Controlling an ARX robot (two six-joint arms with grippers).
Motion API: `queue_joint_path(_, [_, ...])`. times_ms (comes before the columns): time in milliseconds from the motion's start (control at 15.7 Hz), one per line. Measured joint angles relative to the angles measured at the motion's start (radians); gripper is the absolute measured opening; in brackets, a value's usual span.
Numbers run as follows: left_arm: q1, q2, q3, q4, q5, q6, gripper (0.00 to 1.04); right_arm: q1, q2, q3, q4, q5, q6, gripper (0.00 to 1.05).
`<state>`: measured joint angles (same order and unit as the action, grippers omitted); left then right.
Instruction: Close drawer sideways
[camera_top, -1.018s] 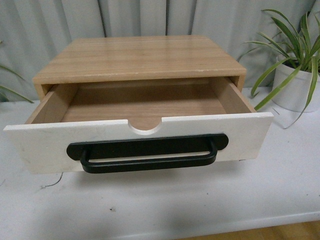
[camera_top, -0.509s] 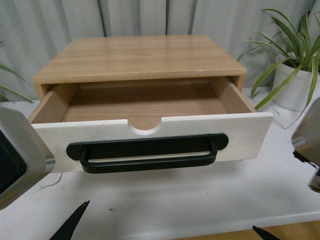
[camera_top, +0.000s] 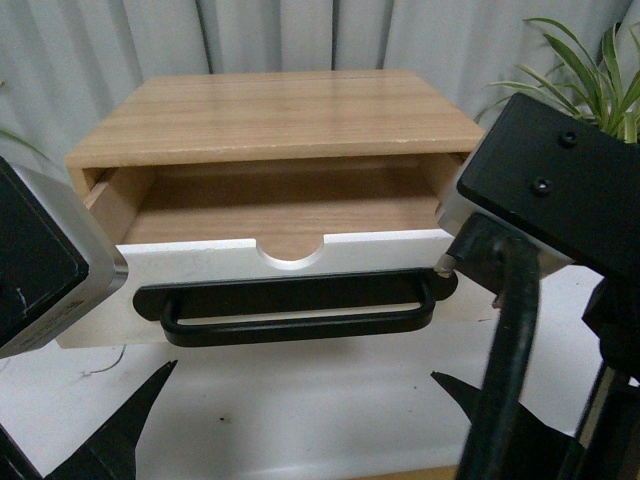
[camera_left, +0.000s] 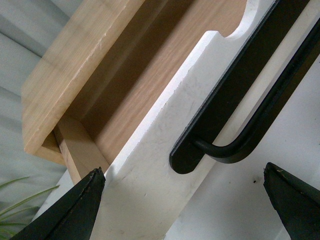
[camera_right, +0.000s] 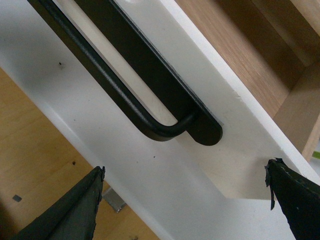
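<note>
The drawer (camera_top: 380, 255) stands pulled out of a light wood cabinet (camera_top: 280, 110). It has a white front, a half-round notch and a wide black bar handle (camera_top: 295, 305). My left gripper (camera_left: 182, 172) is open and empty, in front of the drawer front's left end (camera_left: 150, 165), near that end of the handle (camera_left: 240, 90). My right gripper (camera_right: 185, 167) is open and empty, in front of the drawer front's right end (camera_right: 235, 165), near the handle's other end (camera_right: 140, 65). In the front view one black fingertip of each shows low (camera_top: 130, 420) (camera_top: 470, 395).
The cabinet sits on a white table (camera_top: 300, 400) before a grey curtain. A potted plant (camera_top: 600, 70) stands at the back right, partly hidden by my right arm (camera_top: 560, 190). My left wrist (camera_top: 40, 270) fills the left edge. Wooden floor (camera_right: 30, 150) shows past the table's front edge.
Both arms have come up into the front view from the two sides and now stand close to the drawer front's ends. The drawer has not moved.
</note>
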<state>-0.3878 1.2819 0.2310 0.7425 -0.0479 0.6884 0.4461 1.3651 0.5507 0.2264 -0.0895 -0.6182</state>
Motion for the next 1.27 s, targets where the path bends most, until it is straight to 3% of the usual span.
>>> queue_joint_path(636, [0.058, 0.181, 0.112, 0.066, 0.026, 0.037, 0.98, -0.037, 0.233, 0.136, 0.051, -0.018, -0.059, 0.98])
queue_joint_path(1273, [0.105, 0.455, 0.410, 0.035, 0.037, 0.119, 0.98, -0.135, 0.487, 0.403, 0.063, -0.061, -0.081, 0.98])
